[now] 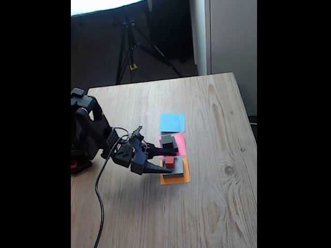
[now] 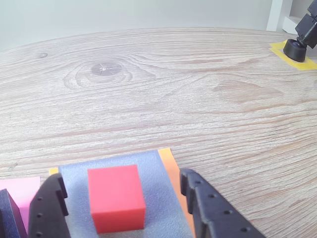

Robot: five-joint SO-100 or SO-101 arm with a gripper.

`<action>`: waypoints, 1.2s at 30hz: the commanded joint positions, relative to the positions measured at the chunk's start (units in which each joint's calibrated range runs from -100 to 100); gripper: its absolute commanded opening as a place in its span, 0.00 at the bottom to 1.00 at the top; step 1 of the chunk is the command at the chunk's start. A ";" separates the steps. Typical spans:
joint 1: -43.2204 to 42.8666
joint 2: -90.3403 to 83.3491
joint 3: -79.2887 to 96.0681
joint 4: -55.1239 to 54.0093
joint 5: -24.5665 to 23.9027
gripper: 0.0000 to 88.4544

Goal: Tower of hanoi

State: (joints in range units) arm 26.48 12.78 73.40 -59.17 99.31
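A: Bottom centre of the wrist view, gripper (image 2: 124,208) open, fingers either side of red cube (image 2: 117,197) on grey slab (image 2: 163,198), not touching it.
B: Progress?
A: About midway; black blocks (image 1: 168,143) sit on pink square (image 1: 180,143).

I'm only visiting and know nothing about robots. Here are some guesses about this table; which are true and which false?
1. The red cube sits on the grey slab. True.
2. The tool is clamped shut on the red cube. False: its fingers stand open on either side of the cube, with gaps.
3. The grey slab lies on the orange paper square. True.
4. The blue paper square carries a block. False: it is bare.
5. A black block rests on the pink paper square. True.
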 commanded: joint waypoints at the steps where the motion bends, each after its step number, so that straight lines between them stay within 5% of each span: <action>1: -0.45 -0.22 -1.13 -1.33 0.69 0.27; 36: -0.28 0.99 1.78 -5.71 0.69 0.18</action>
State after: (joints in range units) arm 26.48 14.07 75.05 -63.49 99.31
